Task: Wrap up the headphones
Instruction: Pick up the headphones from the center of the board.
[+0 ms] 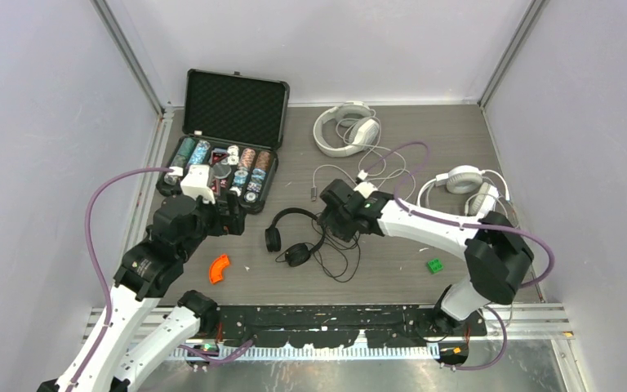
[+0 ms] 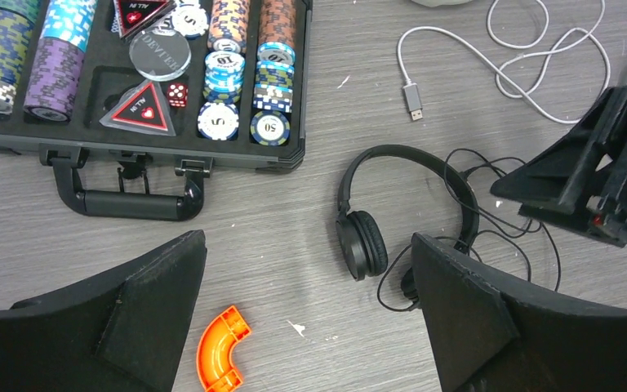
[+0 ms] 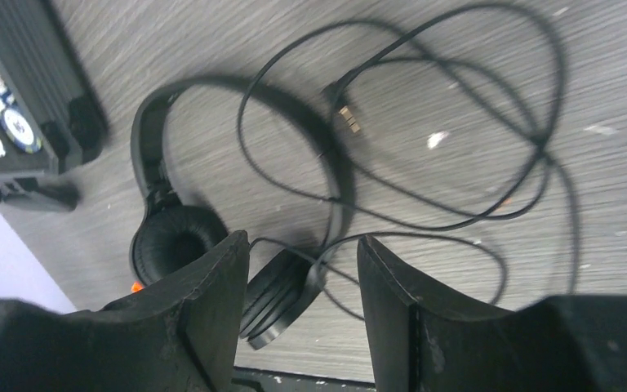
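Black headphones (image 1: pixel 298 255) lie flat at desk (image 1: pixel 298 155) centre, thin cord (image 3: pixel 344 114) in loose loops beside them. Right gripper (image 1: pixel 325 220) low over them, fingers part-way apart, above the headband's right side and cord; contact unclear. Left gripper (image 1: pixel 230 214) spread wide, empty, near chip case (image 1: pixel 229 139). White headphones (image 1: pixel 345 129) at back; second white pair (image 1: pixel 465 184) at right.

A: Any gap between the poker chip case (image 1: pixel 235 108) and the black headphones (image 1: pixel 273 239)?
B: Yes, bare table (image 1: pixel 294 184). The orange curved piece (image 1: pixel 220 268) lies nearer, and the loose black cord (image 1: pixel 344 265) sprawls to the right.
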Robot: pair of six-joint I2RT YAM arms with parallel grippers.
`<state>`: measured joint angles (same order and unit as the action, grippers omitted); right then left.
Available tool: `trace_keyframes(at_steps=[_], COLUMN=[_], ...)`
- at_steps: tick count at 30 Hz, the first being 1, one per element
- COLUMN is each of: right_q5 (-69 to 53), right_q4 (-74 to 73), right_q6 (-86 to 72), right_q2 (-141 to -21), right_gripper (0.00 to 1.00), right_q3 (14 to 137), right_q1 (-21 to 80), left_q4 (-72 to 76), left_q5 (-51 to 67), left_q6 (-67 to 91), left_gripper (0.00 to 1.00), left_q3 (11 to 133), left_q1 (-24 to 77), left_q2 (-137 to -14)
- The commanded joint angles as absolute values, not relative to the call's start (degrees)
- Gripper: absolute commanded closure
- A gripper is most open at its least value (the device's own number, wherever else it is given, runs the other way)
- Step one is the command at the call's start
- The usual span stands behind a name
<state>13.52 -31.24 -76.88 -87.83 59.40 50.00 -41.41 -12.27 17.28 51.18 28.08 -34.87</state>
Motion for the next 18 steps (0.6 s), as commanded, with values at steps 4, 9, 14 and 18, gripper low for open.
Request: trace_keyframes(at_steps=[4,9,14,18], right_q5=[9.61,10.81,10.58,10.29], right_q4=[-29.2,-35.84,-38.31,-42.62], right_q6=[-91.39,-97.91,-103.19,-104.03], right_q2=[-93.52,-94.99,-96.21,-98.6], right_gripper=[0.4,0.3,0.29,0.29], right_q3=[64.51,68.37,69.94,73.23], right_q1=[53.83,56.23,57.51,58.14], left_q4=[-39.78,-39.88,-39.75,-39.85], left_q5=[-14.78,-15.63,-15.72,-16.06], left_q6=[16.26,16.26,16.26,16.25], left_gripper=[0.02,0.02,0.03,0.03], left_q3=[51.34,51.24,51.24,51.24], left_q1=[28.21,28.21,28.21,28.21], left_q2=[-33.61,-32.9,-32.7,-32.41])
